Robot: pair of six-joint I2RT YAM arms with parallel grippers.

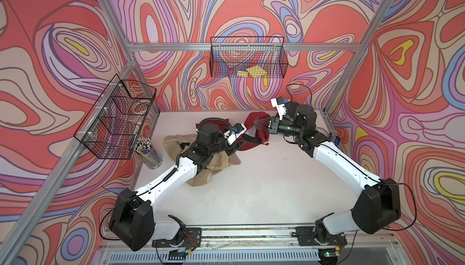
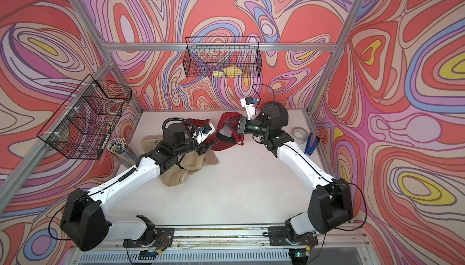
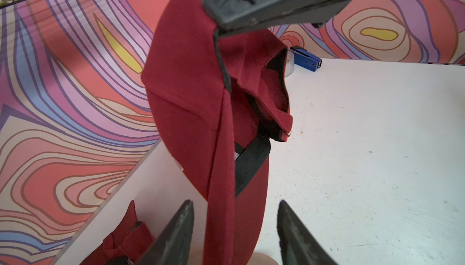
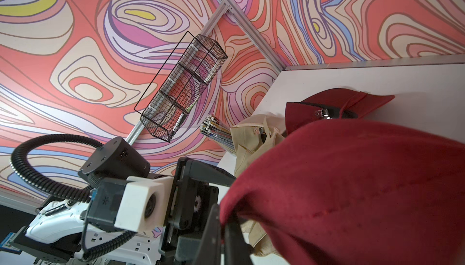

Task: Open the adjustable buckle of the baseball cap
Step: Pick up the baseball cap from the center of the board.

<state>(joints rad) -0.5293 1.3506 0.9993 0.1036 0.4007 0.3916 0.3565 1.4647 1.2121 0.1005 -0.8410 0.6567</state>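
Bright even light, soft shadows; edges distorted; wrist-view foregrounds blurred.

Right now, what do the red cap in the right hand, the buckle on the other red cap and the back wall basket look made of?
Held red cap: woven cloth, matte, slightly fuzzy; stitched seams and soft folds show. Buckle: probably metal, bright silver glint. Basket: thin black wire mesh, likely coated steel.
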